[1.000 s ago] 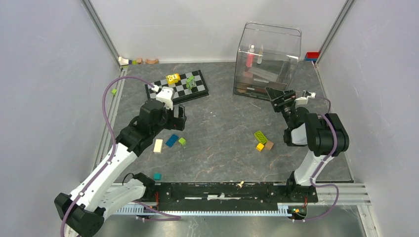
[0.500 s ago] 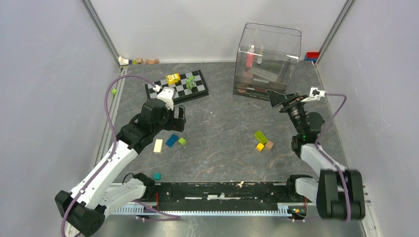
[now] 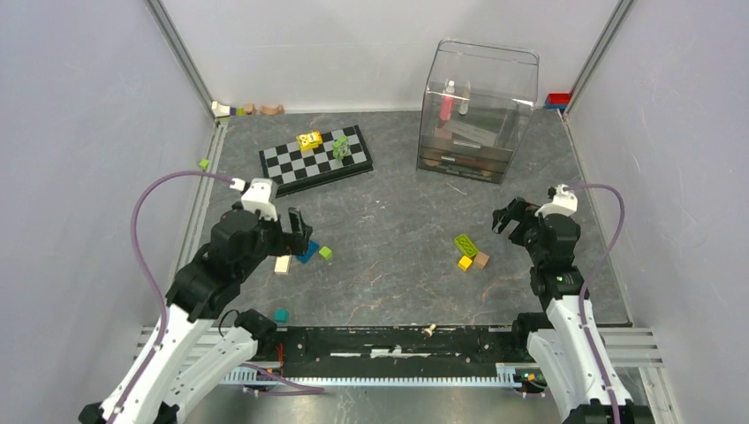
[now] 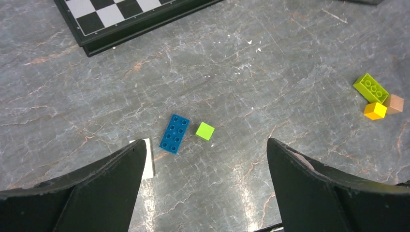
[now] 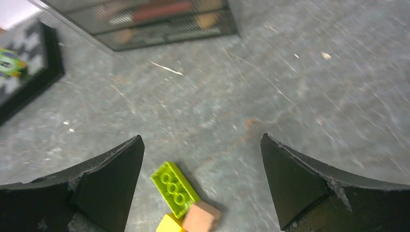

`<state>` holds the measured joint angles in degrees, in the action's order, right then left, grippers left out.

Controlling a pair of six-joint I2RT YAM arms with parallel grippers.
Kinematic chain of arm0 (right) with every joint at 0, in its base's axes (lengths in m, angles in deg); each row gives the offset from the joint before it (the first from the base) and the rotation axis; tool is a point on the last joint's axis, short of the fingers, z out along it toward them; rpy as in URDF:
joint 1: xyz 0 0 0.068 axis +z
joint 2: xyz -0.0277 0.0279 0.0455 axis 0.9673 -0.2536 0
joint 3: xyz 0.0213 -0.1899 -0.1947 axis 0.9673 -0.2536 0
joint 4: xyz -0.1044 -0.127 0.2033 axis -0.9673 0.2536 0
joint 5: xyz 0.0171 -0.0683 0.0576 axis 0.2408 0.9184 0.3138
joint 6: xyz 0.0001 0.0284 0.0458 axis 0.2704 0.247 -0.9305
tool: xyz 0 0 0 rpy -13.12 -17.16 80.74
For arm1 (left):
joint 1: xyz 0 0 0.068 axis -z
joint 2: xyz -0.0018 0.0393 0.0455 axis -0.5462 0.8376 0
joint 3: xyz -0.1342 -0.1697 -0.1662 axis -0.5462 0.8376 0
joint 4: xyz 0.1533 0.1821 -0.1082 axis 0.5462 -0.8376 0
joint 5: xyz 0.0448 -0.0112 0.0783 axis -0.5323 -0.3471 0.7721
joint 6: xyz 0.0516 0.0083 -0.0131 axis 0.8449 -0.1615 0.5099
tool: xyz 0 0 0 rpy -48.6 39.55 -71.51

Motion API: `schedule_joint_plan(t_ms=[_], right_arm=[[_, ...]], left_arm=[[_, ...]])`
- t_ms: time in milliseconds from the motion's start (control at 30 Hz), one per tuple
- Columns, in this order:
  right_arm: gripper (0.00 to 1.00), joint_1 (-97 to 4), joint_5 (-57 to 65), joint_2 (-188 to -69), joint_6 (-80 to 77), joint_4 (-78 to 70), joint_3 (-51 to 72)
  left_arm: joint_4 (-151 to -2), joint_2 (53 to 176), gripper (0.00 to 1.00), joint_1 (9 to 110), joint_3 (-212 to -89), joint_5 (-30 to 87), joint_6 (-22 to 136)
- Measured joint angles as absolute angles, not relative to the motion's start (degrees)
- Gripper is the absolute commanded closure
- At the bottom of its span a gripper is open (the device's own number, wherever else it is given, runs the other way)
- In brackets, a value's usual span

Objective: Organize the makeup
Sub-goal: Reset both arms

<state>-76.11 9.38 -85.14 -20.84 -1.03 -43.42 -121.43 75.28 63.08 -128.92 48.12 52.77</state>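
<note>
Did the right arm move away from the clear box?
Yes. The right arm pulled back from the clear box toward the near edge, ending beside the green block.

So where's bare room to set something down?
The middle strip, from between the chessboard and the clear organizer down to the near rail, is bare. Crowded around the blue block and the green brick.

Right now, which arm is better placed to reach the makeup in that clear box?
Right. The right gripper, open and empty, is nearer the clear box holding the makeup; the left gripper, also open, hangs over toy blocks across the table.
</note>
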Motion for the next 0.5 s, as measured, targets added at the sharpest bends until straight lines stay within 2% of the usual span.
schedule_joint_plan(t_ms=[267,500], right_arm=[[0.02,-76.1,17.0,-82.1,-16.6,11.2,-45.7],[0.02,-76.1,19.0,-80.4,-15.4,14.4,-47.3]], left_arm=[[-121.9,69.5,0.00,63.1,-126.2,49.4,52.4],[-122.1,69.5,0.00,63.1,-125.9,50.0,52.3]])
